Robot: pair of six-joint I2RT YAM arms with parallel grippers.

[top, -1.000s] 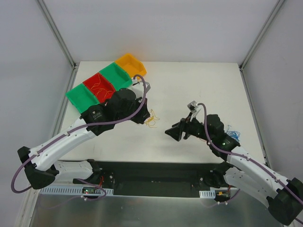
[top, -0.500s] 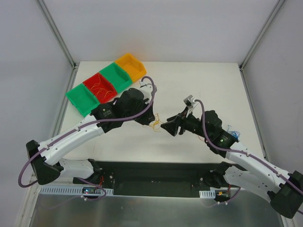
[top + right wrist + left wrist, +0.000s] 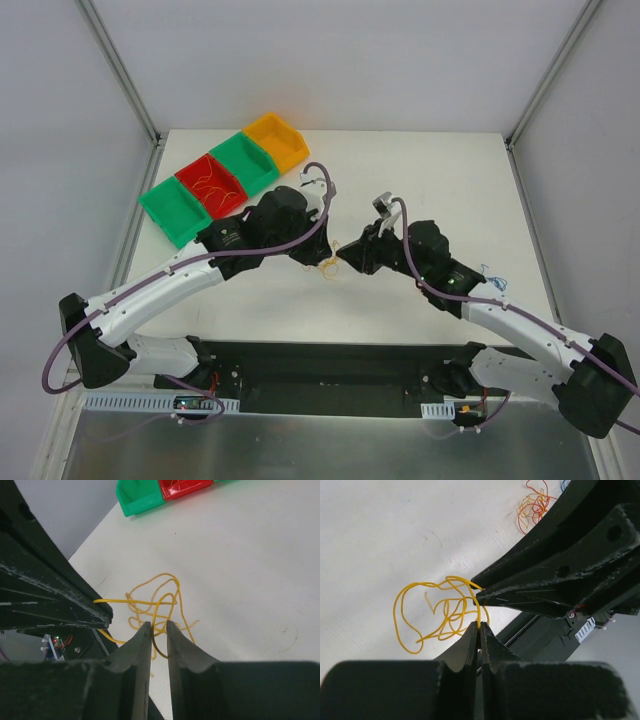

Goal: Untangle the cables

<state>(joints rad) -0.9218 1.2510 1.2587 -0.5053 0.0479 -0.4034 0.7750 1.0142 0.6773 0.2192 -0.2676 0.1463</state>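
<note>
At the centre of the overhead view, two grippers meet over the yellow cables [image 3: 328,267].
The left gripper [image 3: 480,630] is clamped on one yellow strand; the right gripper [image 3: 159,630] has its jaws narrowly apart around a loop. The white table [image 3: 430,190] carries coloured bins [image 3: 295,148] upper left, with pale walls [image 3: 330,60] beyond.

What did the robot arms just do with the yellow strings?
The right gripper slid left, up to the yellow cables, and its jaws narrowed around a loop, with a gap left. The left gripper drifted slightly right, shut on the same clump throughout. The colored bins and the blue wires on the right stayed put.
</note>
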